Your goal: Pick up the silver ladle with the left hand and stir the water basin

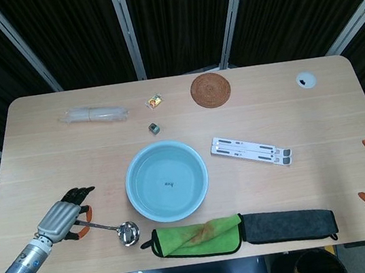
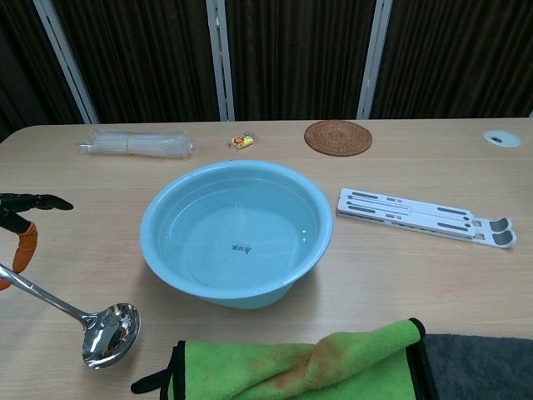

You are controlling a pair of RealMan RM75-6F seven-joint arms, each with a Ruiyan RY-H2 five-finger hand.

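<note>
Your left hand point(image 1: 63, 219) holds the silver ladle point(image 1: 111, 228) by its handle, bowl low, left of the water basin point(image 1: 166, 181). Lift first, or you clip the rim point(image 2: 150, 250).

Water basin point(image 1: 167, 182) sits mid-table. Ladle point(image 1: 111, 229) lies to its left front, apart from it, held by the left hand point(image 1: 59, 218). Folded cloths point(image 1: 198, 238) lie along the front edge; folding stand point(image 1: 251, 151) right of the basin.
</note>
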